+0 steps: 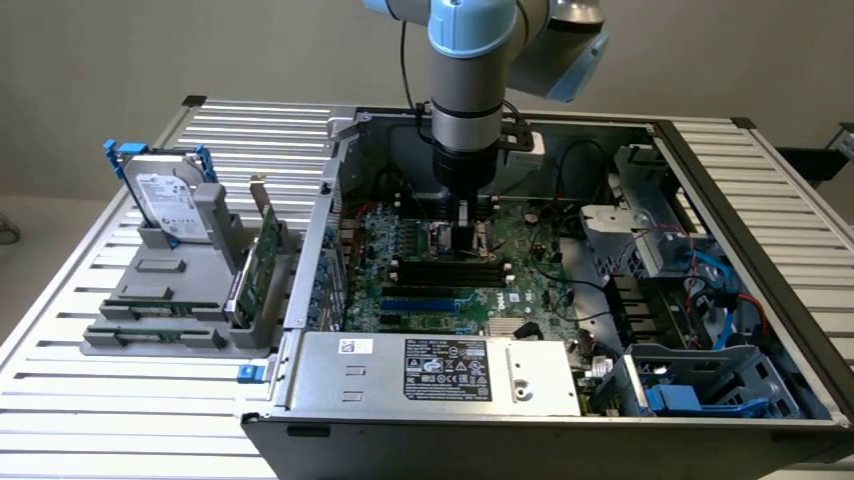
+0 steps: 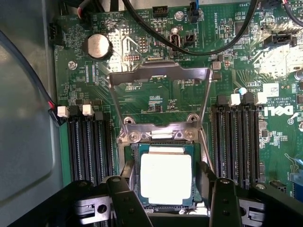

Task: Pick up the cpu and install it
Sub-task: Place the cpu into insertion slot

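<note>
**A:** Where's the cpu (image 2: 165,178) sitting?

**B:** Flat in the socket (image 2: 134,152) on the motherboard (image 2: 156,47), pale silver top up and square to the frame. The socket's metal load plate (image 2: 158,71) is swung up and away from it, so the chip lies uncovered.

**A:** And the gripper (image 2: 165,166)?

**B:** Low over the socket. In the wrist view the two dark fingers (image 2: 122,194) are spread wide, one at each of two opposite sides of the chip, and the cpu lies between them. Each finger is just beside its edge. I can make out a thin strip of socket between chip and finger, so it doesn't look clamped, though I can't rule out a light touch.

**A:** What's around it on the board?

**B:** Black memory slots (image 2: 90,146) run along both flanks of the socket, and a round coin battery (image 2: 98,46) sits beyond the raised plate.

**A:** The wider scene?

**B:** In the exterior view the arm (image 1: 470,80) reaches straight down into the open computer case (image 1: 667,130), with the gripper (image 1: 458,240) down at the board. A hard drive (image 1: 167,195) stands in a grey holder on the slatted table (image 1: 134,400), outside the case on the exterior view's left, well apart from the gripper.
</note>
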Motion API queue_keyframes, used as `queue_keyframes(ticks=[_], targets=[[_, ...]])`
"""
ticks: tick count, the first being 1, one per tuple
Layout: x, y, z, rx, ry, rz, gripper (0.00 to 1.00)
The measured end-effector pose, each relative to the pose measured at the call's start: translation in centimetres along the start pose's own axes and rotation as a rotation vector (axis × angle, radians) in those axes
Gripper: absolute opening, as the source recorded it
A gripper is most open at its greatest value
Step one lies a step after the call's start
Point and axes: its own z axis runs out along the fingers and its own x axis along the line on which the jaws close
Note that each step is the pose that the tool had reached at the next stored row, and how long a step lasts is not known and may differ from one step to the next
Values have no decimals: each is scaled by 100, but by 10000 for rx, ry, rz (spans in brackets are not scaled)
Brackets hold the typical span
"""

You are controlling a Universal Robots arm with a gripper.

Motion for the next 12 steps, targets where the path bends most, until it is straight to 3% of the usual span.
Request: queue_keyframes(ticks=[12], targets=[[0, 1, 2, 35, 48, -712, 63]])
